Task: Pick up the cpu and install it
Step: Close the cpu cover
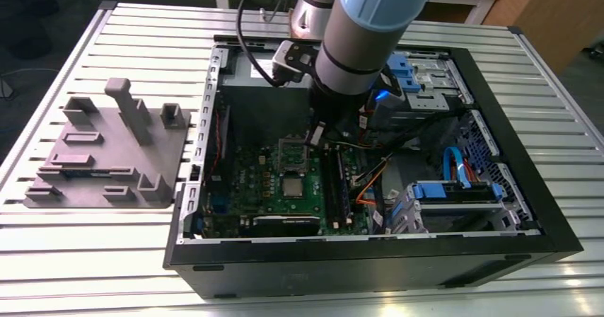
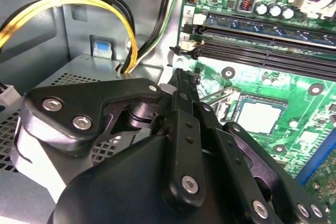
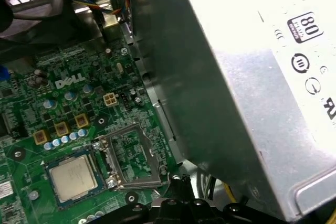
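Observation:
The cpu (image 1: 294,187) lies flat in its socket on the green motherboard (image 1: 269,189), silver top up; it also shows as the cpu (image 3: 73,178) and the cpu (image 2: 257,116) in the two wrist views. Beside it, the silver-framed bracket (image 3: 131,158) stands swung open off the socket. My gripper (image 2: 180,80) is shut, its black fingertips pressed together with nothing between them. It hovers just off the open bracket's edge, a short way from the cpu. In the exterior view the arm (image 1: 363,41) reaches down into the open computer case above the bracket.
The large grey power supply box (image 3: 252,77) stands close beside the socket. Memory slots (image 2: 262,40) and yellow cables (image 2: 79,3) lie nearby. Blue drive bays (image 1: 453,189) fill the case on the exterior view's right. A grey fixture plate (image 1: 104,154) sits on the slatted table at the left.

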Controlling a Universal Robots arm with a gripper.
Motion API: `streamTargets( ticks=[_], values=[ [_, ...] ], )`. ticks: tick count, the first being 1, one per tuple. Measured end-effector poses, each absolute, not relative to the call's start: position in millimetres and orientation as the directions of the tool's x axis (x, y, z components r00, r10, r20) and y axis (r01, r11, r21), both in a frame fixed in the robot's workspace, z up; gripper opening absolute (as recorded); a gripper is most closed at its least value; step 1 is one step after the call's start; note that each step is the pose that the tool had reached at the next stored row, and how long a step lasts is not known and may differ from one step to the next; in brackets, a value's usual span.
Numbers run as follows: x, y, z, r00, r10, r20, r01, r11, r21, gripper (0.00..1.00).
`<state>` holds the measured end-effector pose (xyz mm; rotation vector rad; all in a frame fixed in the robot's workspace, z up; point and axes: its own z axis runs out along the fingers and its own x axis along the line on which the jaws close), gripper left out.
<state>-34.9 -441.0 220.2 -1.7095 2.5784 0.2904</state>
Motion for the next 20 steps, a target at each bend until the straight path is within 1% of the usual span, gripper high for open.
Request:
streamTargets(
  ticks=[2,5,20],
  values=[
    [-35.0,-441.0,220.4,-0.393,-0.911,-0.123,-0.917,0.377,0.133,0.10],
    [-35.4,-441.0,221.6,-0.391,-0.913,-0.118,-0.917,0.376,0.131,0.10],
    [-39.4,-441.0,229.4,-0.376,-0.919,-0.117,-0.923,0.362,0.130,0.10]
  ],
)
